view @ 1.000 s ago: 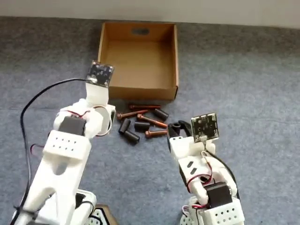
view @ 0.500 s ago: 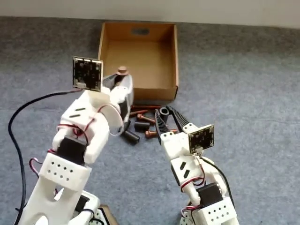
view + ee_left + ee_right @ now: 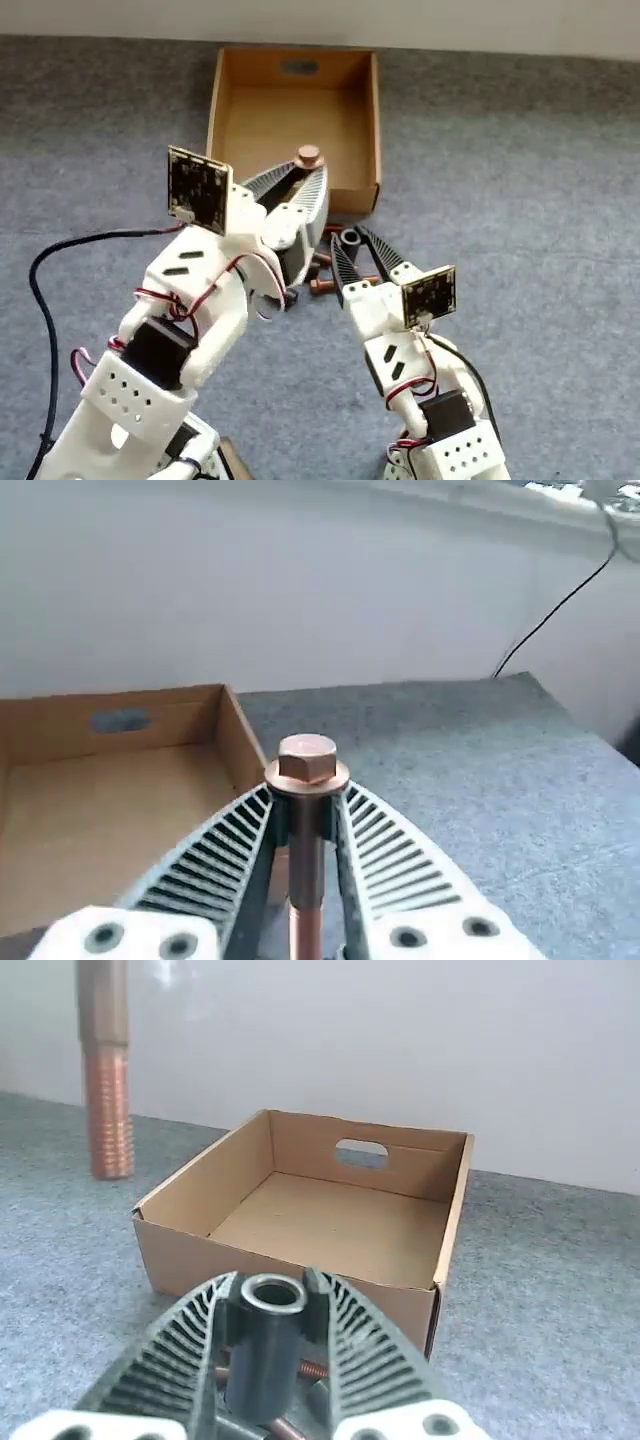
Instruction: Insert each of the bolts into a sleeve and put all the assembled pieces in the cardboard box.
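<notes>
The left gripper (image 3: 305, 805) is clamped on a copper bolt (image 3: 308, 765), head up, raised in front of the cardboard box (image 3: 214, 110) at the far edge of the table (image 3: 520, 200). Just beside it, the right gripper (image 3: 272, 1310) grips a black sleeve (image 3: 268, 1345) upright. The bolt's threaded tip hangs off to one side of the bore. Lowered out of line, it could catch the rim and twist the sleeve askew.

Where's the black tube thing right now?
In the high view, the sleeve stands upright in the right gripper, just in front of the box, near the bolt held by the left gripper.
</notes>
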Controlling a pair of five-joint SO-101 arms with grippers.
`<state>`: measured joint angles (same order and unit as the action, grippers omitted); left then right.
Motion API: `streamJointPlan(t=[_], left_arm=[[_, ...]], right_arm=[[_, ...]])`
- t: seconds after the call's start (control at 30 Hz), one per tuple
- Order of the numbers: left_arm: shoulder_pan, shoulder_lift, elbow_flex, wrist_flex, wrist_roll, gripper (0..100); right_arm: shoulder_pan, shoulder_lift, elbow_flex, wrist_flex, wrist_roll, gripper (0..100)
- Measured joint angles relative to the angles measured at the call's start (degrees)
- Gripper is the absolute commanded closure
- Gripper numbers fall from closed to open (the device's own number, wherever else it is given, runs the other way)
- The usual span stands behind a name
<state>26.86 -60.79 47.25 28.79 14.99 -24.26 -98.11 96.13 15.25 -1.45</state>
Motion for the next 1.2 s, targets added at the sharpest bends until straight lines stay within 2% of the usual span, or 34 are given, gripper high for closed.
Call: streamJointPlan(t=[0.23, 0.47, 0.7, 0.83, 1.2], left_arm=[[5.10, -0.09, 5.80, -10.46, 0.00, 99], [5.01, 0.62, 9.49, -12.66, 0.00, 99], [5.10, 11.96, 9.49, -20.66, 0.00, 99], [5.01, 15.74, 9.41, -21.63, 0.09, 99], [4.92, 16.09, 9.32, -19.96, 0.09, 99]], right_arm=[[0.00, 0.00, 0.00, 0.00, 6.68, 99.3], [0.00, 0.00, 0.00, 0.00, 7.65, 99.3], [0.00, 0.00, 0.00, 0.00, 7.65, 99.3], [0.09, 0.09, 0.00, 0.00, 7.74, 99.3], [0.09, 0.09, 0.00, 0.00, 7.74, 99.3]])
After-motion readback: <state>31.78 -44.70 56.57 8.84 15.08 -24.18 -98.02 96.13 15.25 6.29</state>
